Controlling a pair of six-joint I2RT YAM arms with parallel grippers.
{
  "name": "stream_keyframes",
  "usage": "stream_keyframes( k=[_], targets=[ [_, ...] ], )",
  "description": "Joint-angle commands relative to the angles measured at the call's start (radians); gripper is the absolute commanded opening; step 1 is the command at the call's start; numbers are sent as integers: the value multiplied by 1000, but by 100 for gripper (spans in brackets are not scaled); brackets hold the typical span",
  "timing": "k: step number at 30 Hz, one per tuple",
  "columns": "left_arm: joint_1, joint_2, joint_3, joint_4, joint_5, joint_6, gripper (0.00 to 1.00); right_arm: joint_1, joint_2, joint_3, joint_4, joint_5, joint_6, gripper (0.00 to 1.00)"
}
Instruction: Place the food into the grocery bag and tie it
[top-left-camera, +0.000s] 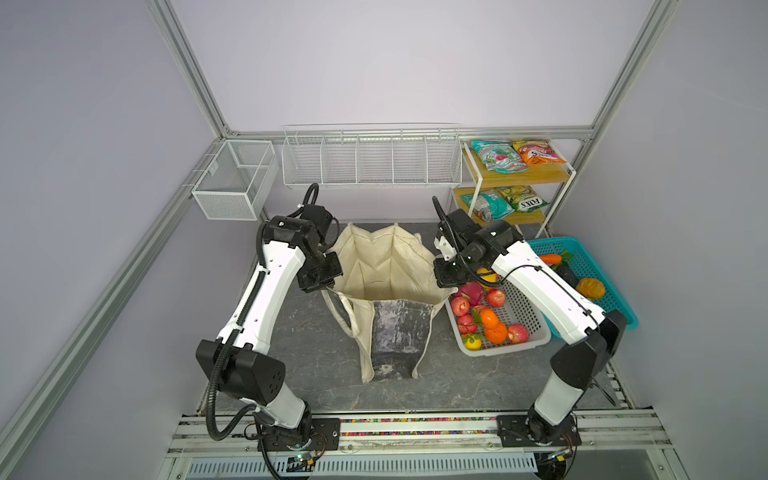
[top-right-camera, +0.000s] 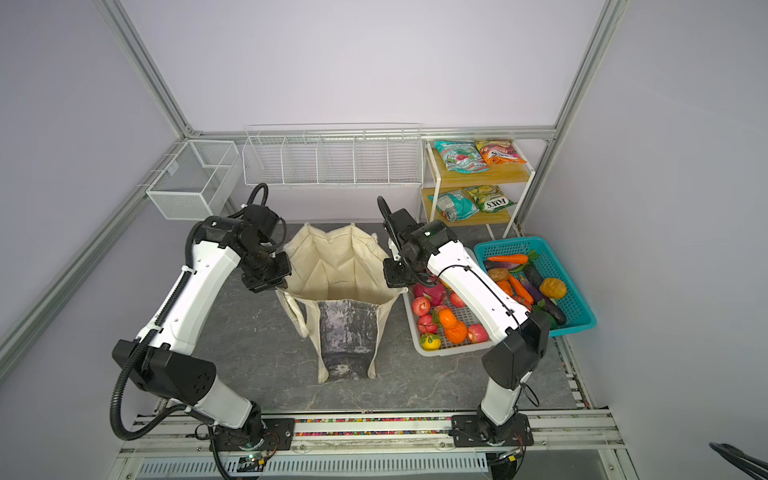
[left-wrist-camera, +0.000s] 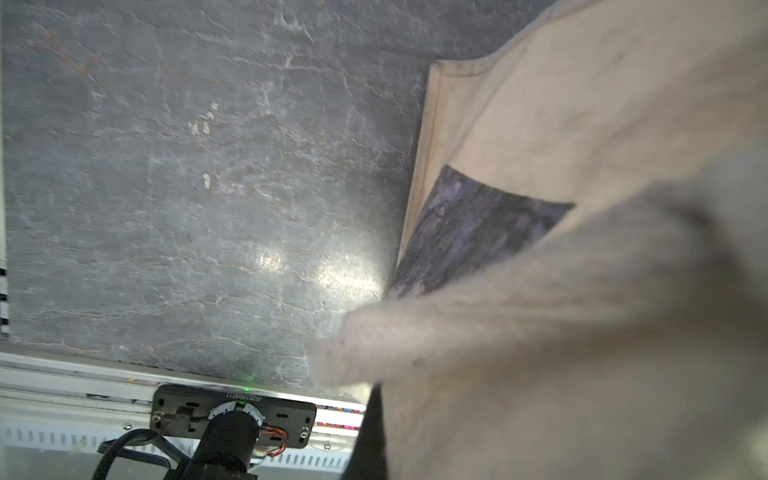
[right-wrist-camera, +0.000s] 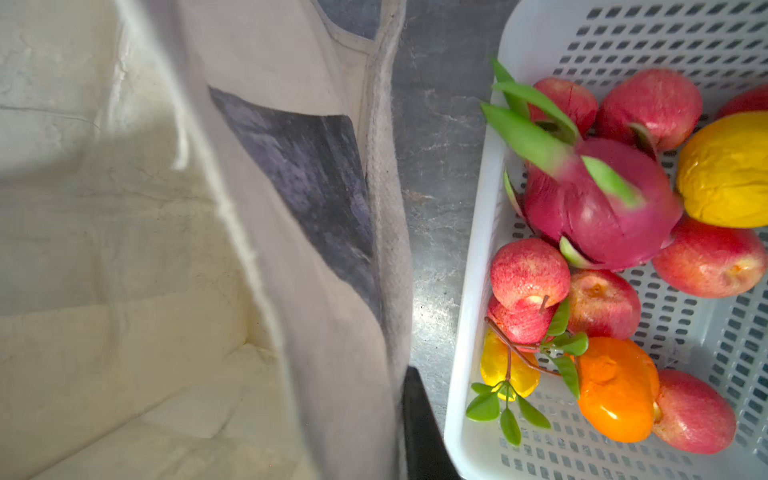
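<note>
The left jaws are closed on the left rim of the grocery bag (top-left-camera: 390, 266), the right jaws on its right rim — its mouth stretched open between them, mid-frame on the desk (top-left-camera: 316, 365). Fruit (top-left-camera: 488, 318) lies in the white basket (top-left-camera: 507, 347) just right of it — snack packets (top-left-camera: 498, 156) on the shelf (top-left-camera: 540, 171), upper right.

- A large cream fabric tote bag (top-left-camera: 386, 266) with a dark grey marbled side panel (top-left-camera: 399, 328) is stood upright on the table (top-left-camera: 291, 353), its mouth spread wide open.
- Its rim is pinched at opposite sides by the left hand (top-left-camera: 329, 286) and the right hand (top-left-camera: 443, 286).
- Red toy apples (top-left-camera: 460, 306), oranges (top-left-camera: 496, 332) and a yellow fruit (top-left-camera: 473, 342) are piled in a white perforated plastic basket (top-left-camera: 498, 351) just beside the bag.
- Crinkly teal snack packets (top-left-camera: 498, 157) and an orange one (top-left-camera: 538, 151) are laid flat on a wooden shelf (top-left-camera: 544, 172) behind.
</note>
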Motion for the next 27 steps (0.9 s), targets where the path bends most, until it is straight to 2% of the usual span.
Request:
stream_keyframes(
  k=[1,4,8,10,12,14,17,22,24,27],
  targets=[
    [0,-44,-84,94,97,-47,15,-2,-70,-93,88,-50,77,8],
    [0,-88,-135,164,120,-63,27,-1,-109,-161,157,-57,112,8],
    [0,-131,-186,197,114,-67,50,-3,-140,-218,205,-71,128,9],
    [0,-148,-205,205,109,-68,53,-2,-147,-230,211,-82,131,12],
    [0,-161,-216,210,103,-68,49,-2,-158,-242,222,-87,132,18],
    [0,-168,-211,203,98,-70,35,-1,-169,-252,233,-89,131,26],
    [0,-175,-198,186,94,-69,21,-2,-176,-245,240,-91,128,32],
    [0,-163,-188,154,77,-39,3,-1,-169,-218,240,-106,118,34],
    [0,-152,-179,143,71,-29,0,-1,-169,-202,234,-105,113,38],
    [0,-142,-167,142,58,-14,0,-2,-182,-158,216,-61,95,53]
  ],
)
